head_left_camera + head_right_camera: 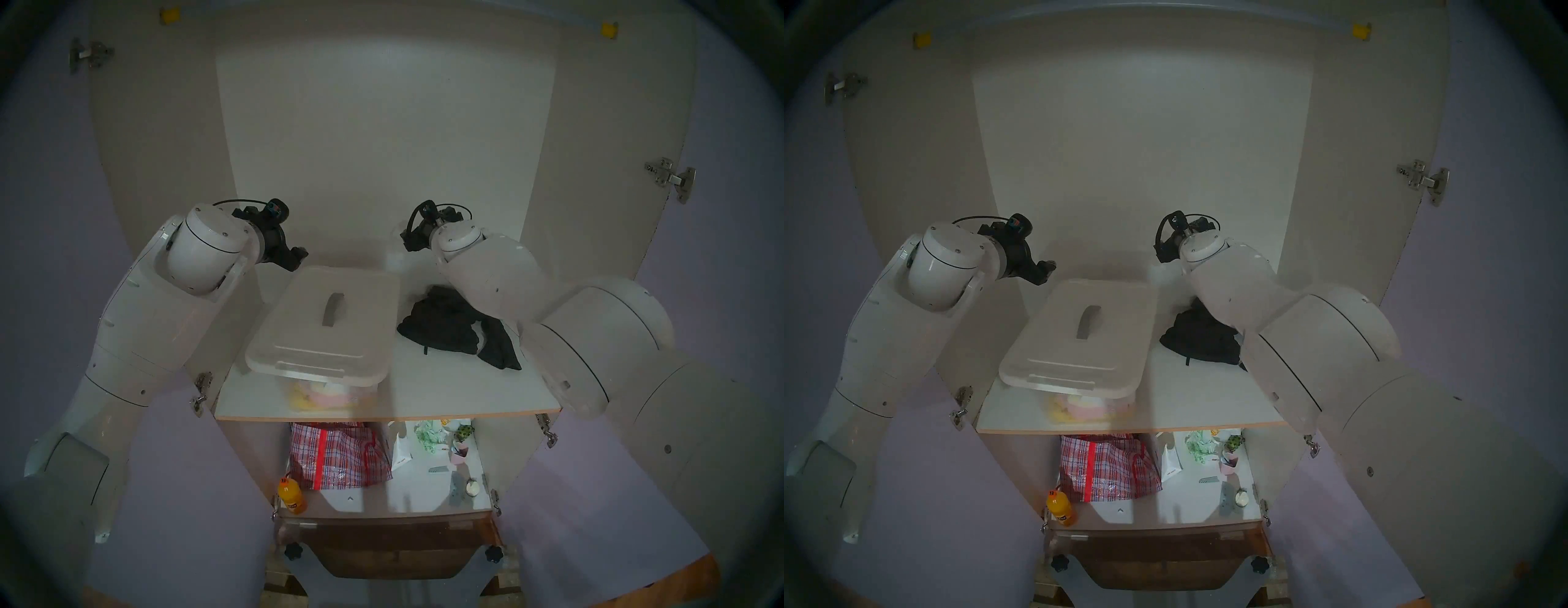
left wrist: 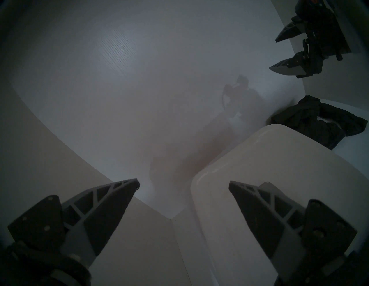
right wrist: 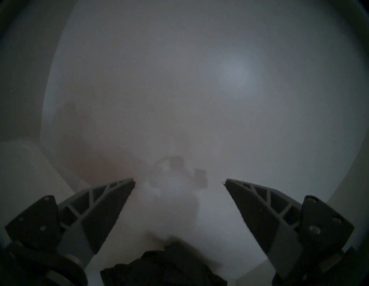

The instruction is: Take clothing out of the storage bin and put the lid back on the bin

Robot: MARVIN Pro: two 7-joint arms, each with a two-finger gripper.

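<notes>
The left gripper (image 2: 183,182) is spread wide and holds nothing; its 2 fingers (image 2: 111,207) frame a bare corner of the cupboard, with one fingertip over the near corner of the lid (image 2: 279,179) but, as far as the wrist view shows, not touching it. From the head camera it hovers above the back-left corner of the lid (image 1: 322,322), pointing slightly downward.

The right gripper (image 3: 179,180) is also fully released and empty. Its fingers (image 3: 259,207) point level at the cupboard's back wall (image 3: 219,79), with the clothing (image 3: 163,267) lying just below and behind them. In the left wrist view the right gripper (image 2: 279,54) hangs well above the clothing (image 2: 319,121) with clear air between them. In the head views most of it is hidden behind the wrist.

The lid sits on top of the bin (image 1: 326,392), slightly skewed, its grey handle (image 1: 333,308) at the centre. Through the bin's clear front wall, yellow and pink cloths show faintly. The bin stands on the left half of the upper shelf (image 1: 424,390).

The clothing (image 1: 458,331) is a crumpled black heap on the same shelf, just right of the bin and apart from it, partly under the right arm.

On the lower shelf (image 1: 382,496) lie a checked bag (image 1: 335,454), an orange bottle (image 1: 292,496) at the front left, and small items at the right that are too small to identify.
</notes>
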